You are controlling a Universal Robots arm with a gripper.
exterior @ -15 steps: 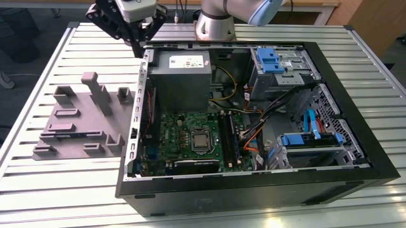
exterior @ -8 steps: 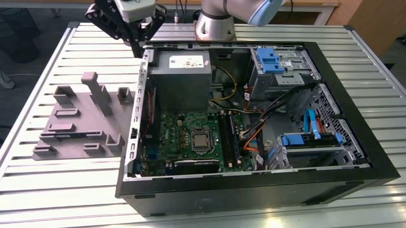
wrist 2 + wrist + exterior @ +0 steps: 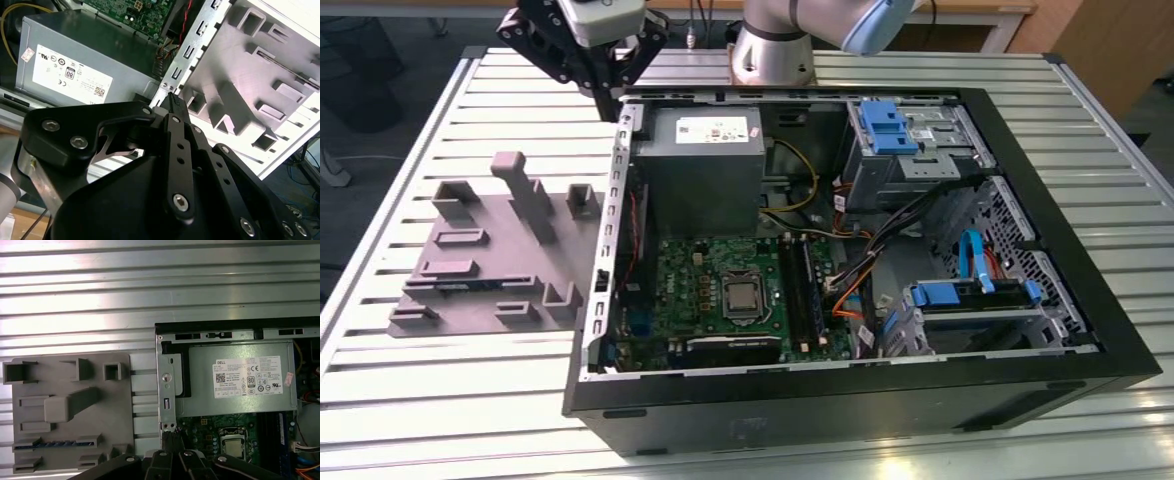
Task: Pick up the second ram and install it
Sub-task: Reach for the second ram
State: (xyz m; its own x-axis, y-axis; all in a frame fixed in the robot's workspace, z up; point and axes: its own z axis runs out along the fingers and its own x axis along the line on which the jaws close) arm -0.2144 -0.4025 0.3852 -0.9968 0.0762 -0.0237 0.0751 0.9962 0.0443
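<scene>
In the exterior view, the gripper [image 3: 606,100] hung over the corner of the open computer case [image 3: 854,410] nearest the power supply [image 3: 700,160], with the grey fixture [image 3: 494,250] on the table at the exterior view's left. In the second wrist view, its fingers [image 3: 176,130] met at the tips, closed on nothing, above the case's edge. In the first wrist view, the second ram [image 3: 55,444] sat on edge in a fixture slot, apart from the gripper.

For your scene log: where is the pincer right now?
In the exterior view the pincer hangs over a corner of the open case, at the exterior view's upper left, near the power supply.
</scene>
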